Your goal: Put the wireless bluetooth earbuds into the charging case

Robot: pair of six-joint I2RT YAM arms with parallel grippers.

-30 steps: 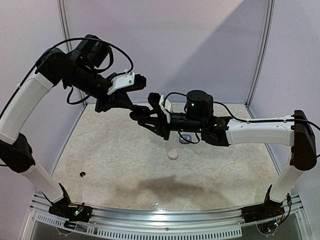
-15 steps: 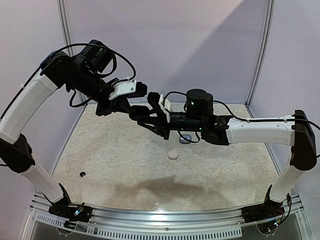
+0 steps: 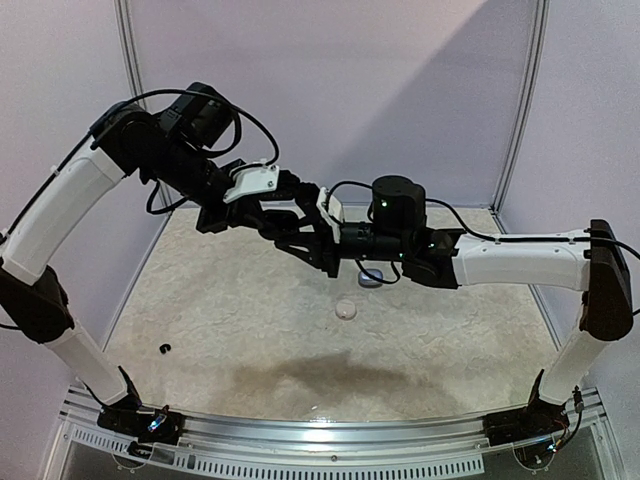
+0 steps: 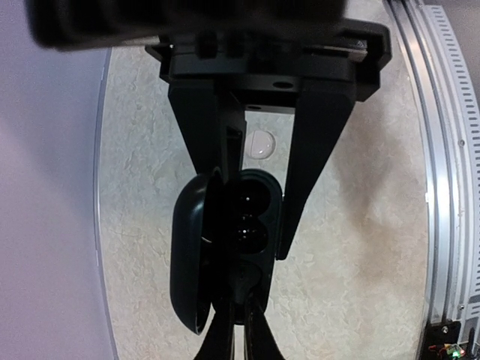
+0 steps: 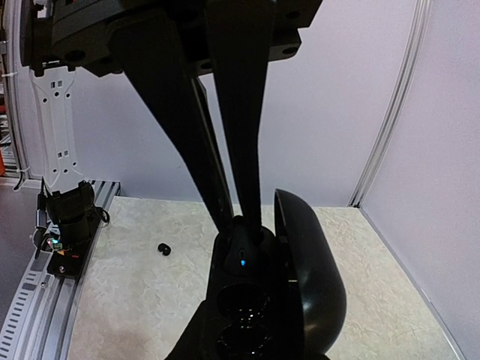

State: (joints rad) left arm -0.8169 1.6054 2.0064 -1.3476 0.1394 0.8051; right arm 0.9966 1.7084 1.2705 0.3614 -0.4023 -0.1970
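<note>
The left gripper (image 4: 255, 217) has dipped slightly over the last second. It now meets the right gripper (image 5: 241, 221) in mid-air over the middle of the bench (image 4: 345, 300). Its two fingers are closed together at the base half of the dark charging case (image 4: 191, 262); I can't tell whether they are pressing on it yet. The right gripper has hardly moved. Its fingers stand apart with the case gripped between them, holding it up with the lid hinged wide open.

Two round wells show in the base, dark and glossy, and from here I can't tell whether a bud sits in either. Down on the bench one black earbud (image 5: 163, 248) lies near the left edge, well apart from the case.

To my eye this is a two-handed moment, the case being steadied or passed across. The task looks unfinished while that bud lies loose.
</note>
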